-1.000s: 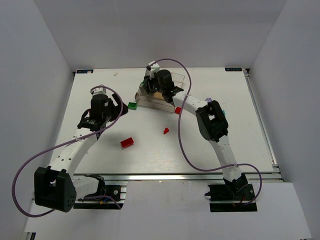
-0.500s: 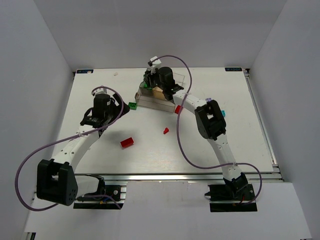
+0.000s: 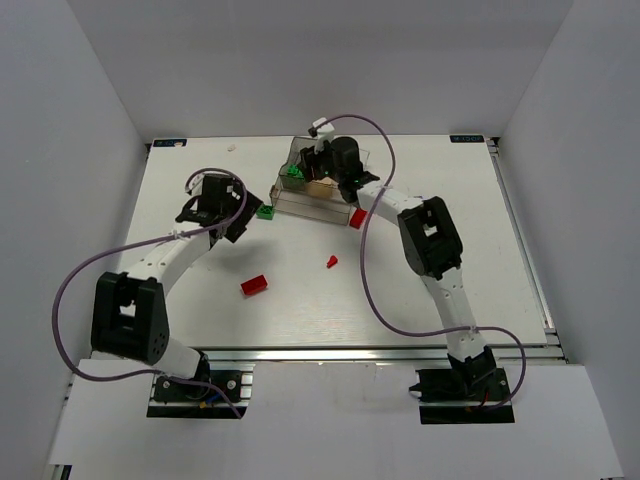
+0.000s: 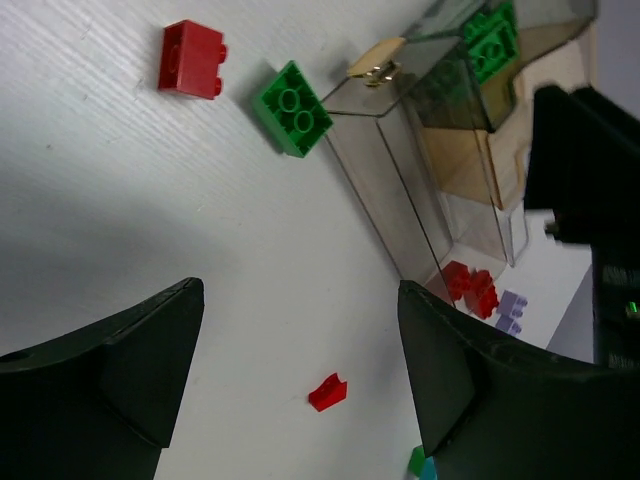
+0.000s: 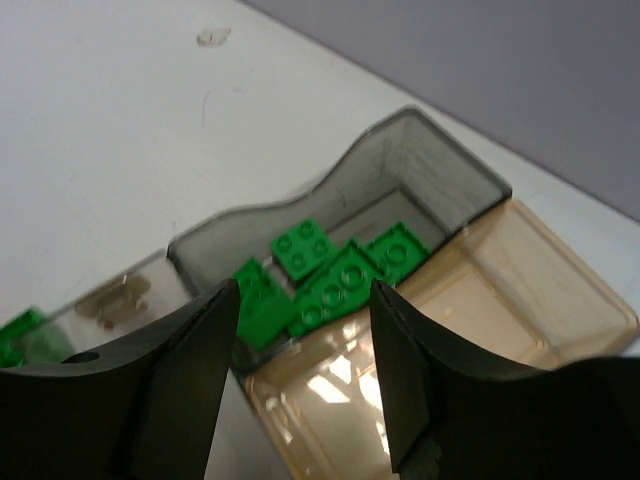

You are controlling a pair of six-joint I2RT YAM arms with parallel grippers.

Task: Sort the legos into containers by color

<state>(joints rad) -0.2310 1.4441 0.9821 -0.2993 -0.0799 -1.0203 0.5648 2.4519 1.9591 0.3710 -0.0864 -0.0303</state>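
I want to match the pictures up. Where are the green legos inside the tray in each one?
Top view: green legos, upper middle, at the left end of the tray.
Left wrist: green legos, top right corner.
Right wrist: green legos, centre.
Shared landmark: the tan compartment beside them.

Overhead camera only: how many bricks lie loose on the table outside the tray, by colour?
Red: 3, a large red brick, a small red piece, a red end brick beside the tray.
Green: 1, the green brick at the tray's left corner.
Total: 4. The right arm may hide others.
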